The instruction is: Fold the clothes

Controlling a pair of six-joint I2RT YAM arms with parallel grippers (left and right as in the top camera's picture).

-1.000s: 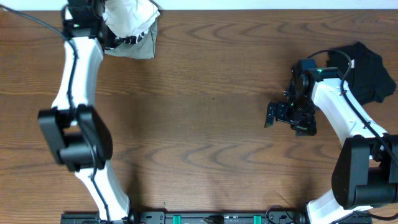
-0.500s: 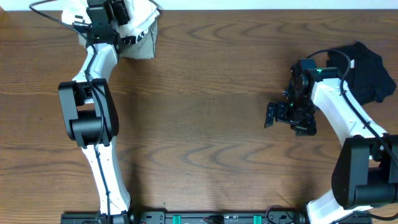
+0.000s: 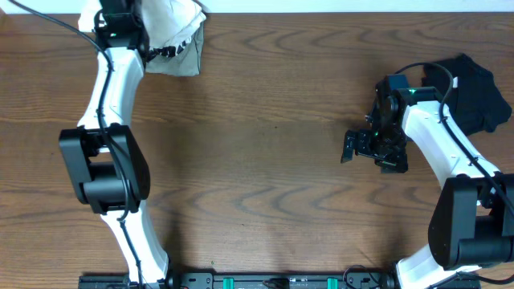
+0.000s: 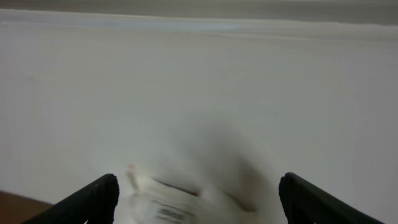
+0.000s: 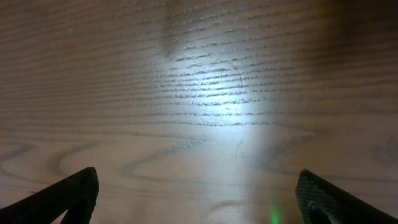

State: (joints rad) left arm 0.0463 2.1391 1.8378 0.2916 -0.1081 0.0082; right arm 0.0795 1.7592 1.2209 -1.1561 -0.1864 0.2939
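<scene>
overhead: the left arm [image 3: 108, 120] reaches straight up the worktop [image 3: 265, 120] to its far left corner, left claw [image 3: 161, 50] at the edge of a crumpled white garment [image 3: 177, 24] with dark print. the right arm [image 3: 438, 136] bends inward, right claw [image 3: 365, 151] low over bare wood, near a heaped black garment [image 3: 474, 88] at the right edge. the worktop is brown wood with wavy grain. left wrist: the left claw [image 4: 199, 180] is spread wide, blurred white garment [image 4: 186, 196] low between its fingers [image 4: 93, 199], not pinched; a plain white wall [image 4: 199, 74] behind. right wrist: the right claw [image 5: 198, 173] gapes fully, holding nothing, over glare-lit worktop [image 5: 205, 93].
</scene>
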